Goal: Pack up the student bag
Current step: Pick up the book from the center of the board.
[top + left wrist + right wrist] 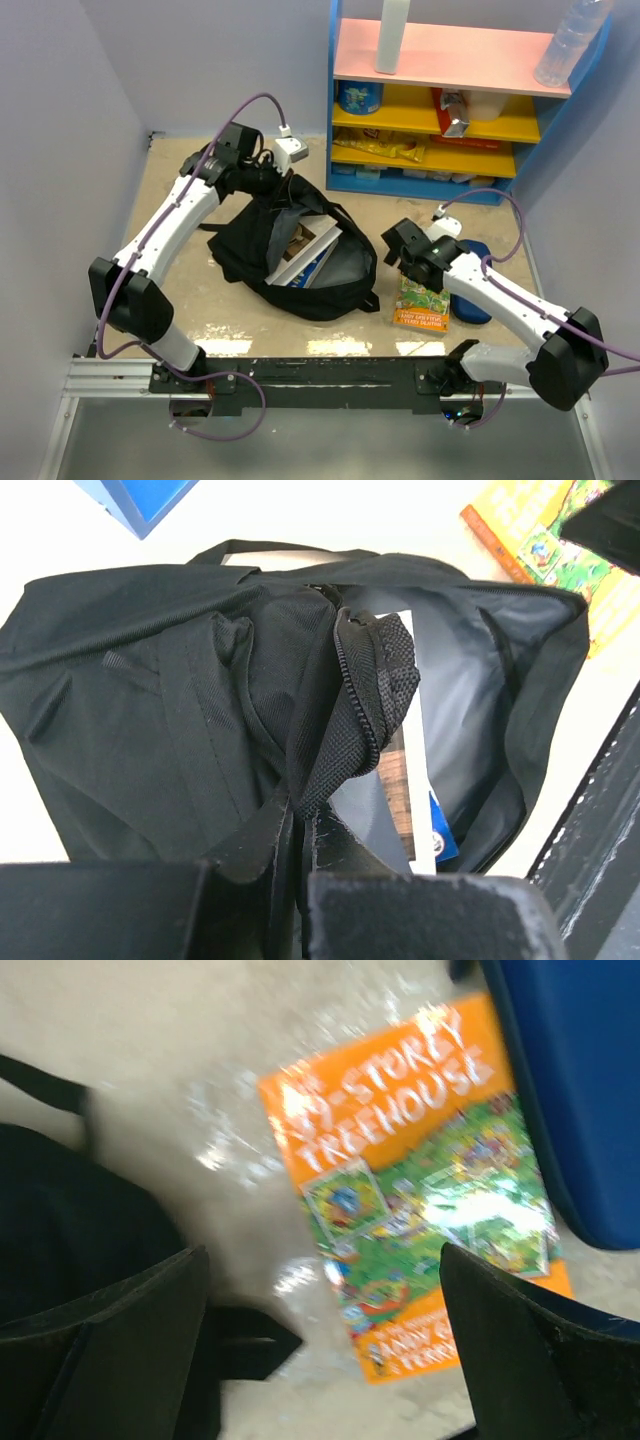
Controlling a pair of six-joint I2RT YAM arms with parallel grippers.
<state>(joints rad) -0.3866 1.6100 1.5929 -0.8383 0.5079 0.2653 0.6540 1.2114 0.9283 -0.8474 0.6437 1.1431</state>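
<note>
**Bag open and partly filled, one book waiting outside**

The student bag [250,255] lies near the middle of the table [170,190], unzipped, its mouth gaping toward 4 o'clock. At least two books [305,248] sit inside against the grey lining, so we judge the packing well begun but unfinished.

At the bag's 12 o'clock edge the left gripper [300,832] has its jaws clenched on a fold of black fabric beside the zipper, lifting that flap so the opening stays wide.

Just off the bag at 3 o'clock an orange book [421,303] lies flat on the table, outside the bag. The right gripper [320,1270] hovers above it with its jaws spread wide, grasping nothing.

Touching or nearly touching that book, farther toward 3 o'clock, is a dark-blue pencil case [474,290], also unpacked.

Well apart at 1 o'clock stands a coloured shelf [440,55].

We reckon what remains is the orange book, possibly the pencil case, and then zipping the bag shut.
</note>
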